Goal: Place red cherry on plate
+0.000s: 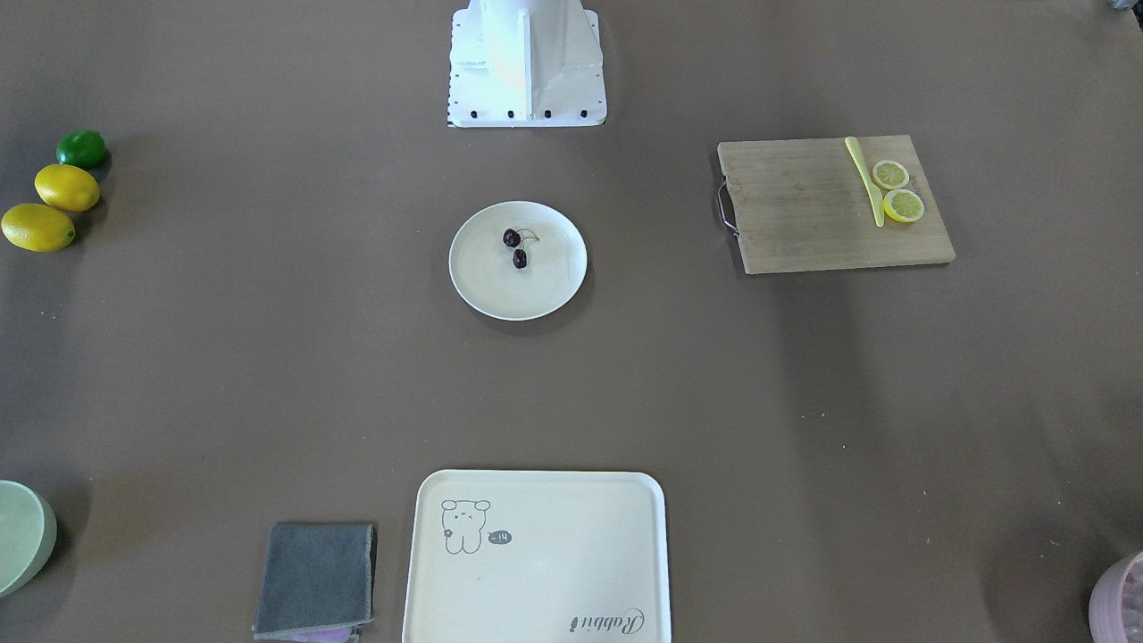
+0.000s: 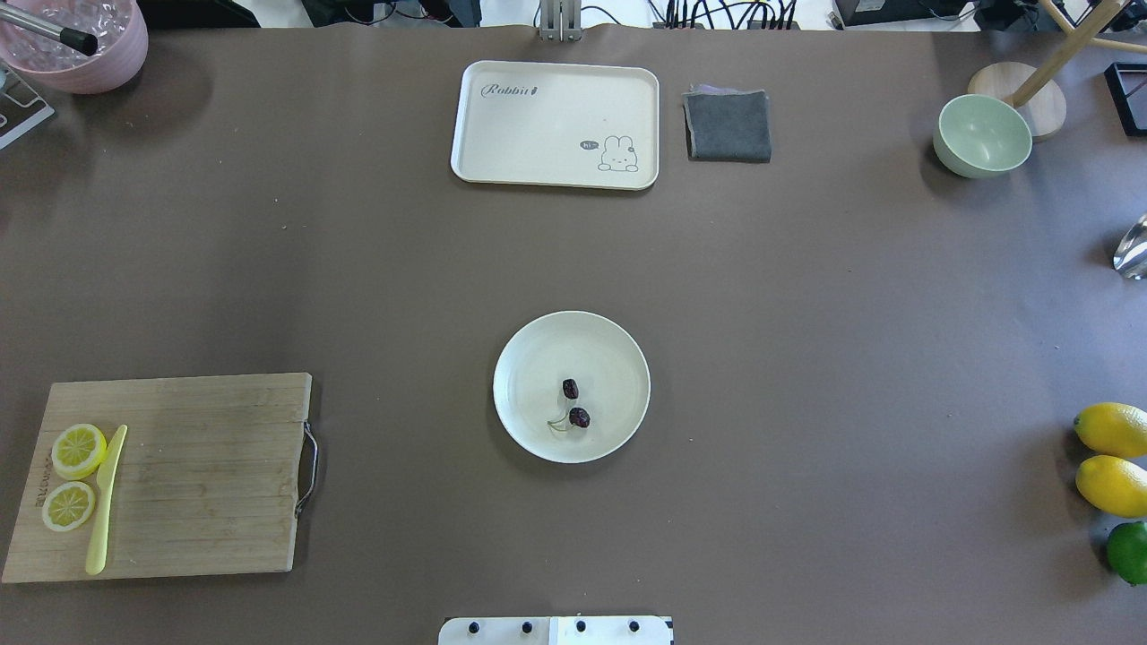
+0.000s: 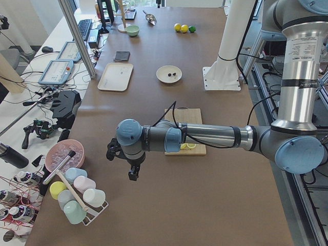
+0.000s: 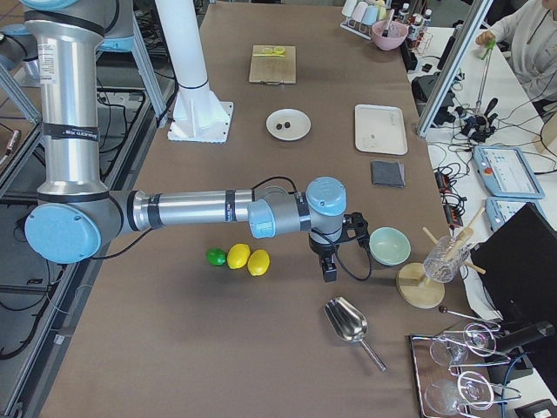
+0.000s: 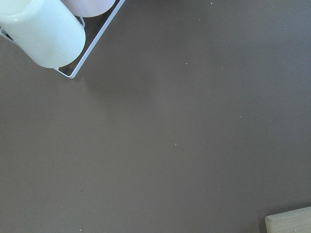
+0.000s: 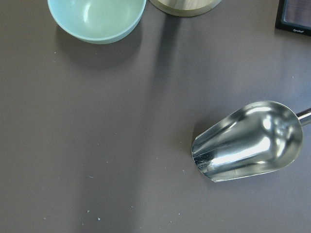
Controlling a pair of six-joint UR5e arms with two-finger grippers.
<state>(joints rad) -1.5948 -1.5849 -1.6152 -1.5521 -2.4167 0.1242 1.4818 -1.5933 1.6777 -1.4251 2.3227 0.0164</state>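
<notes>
The red cherry (image 2: 573, 403), two dark purple-red fruits on a thin green stem, lies inside the round cream plate (image 2: 538, 358) at the table's middle, seen also as the cherry (image 1: 515, 247) on the plate (image 1: 518, 295). My left gripper (image 3: 132, 174) hangs over bare table near the cup rack, far from the plate (image 3: 163, 72). At the opposite end, my right gripper (image 4: 329, 270) hovers between the green bowl and the lemons, far from the plate (image 4: 298, 120). Both grippers appear only in the side views, and both are open.
A rabbit-drawn tray (image 2: 556, 121) and grey cloth (image 2: 728, 125) sit at the far edge. A cutting board (image 2: 206, 475) holds lemon slices and a yellow knife. Lemons (image 2: 1111, 457), a lime (image 2: 1127, 551), green bowl (image 2: 981, 134), metal scoop (image 6: 248, 143) and cup rack (image 3: 77, 197) occupy the table's ends.
</notes>
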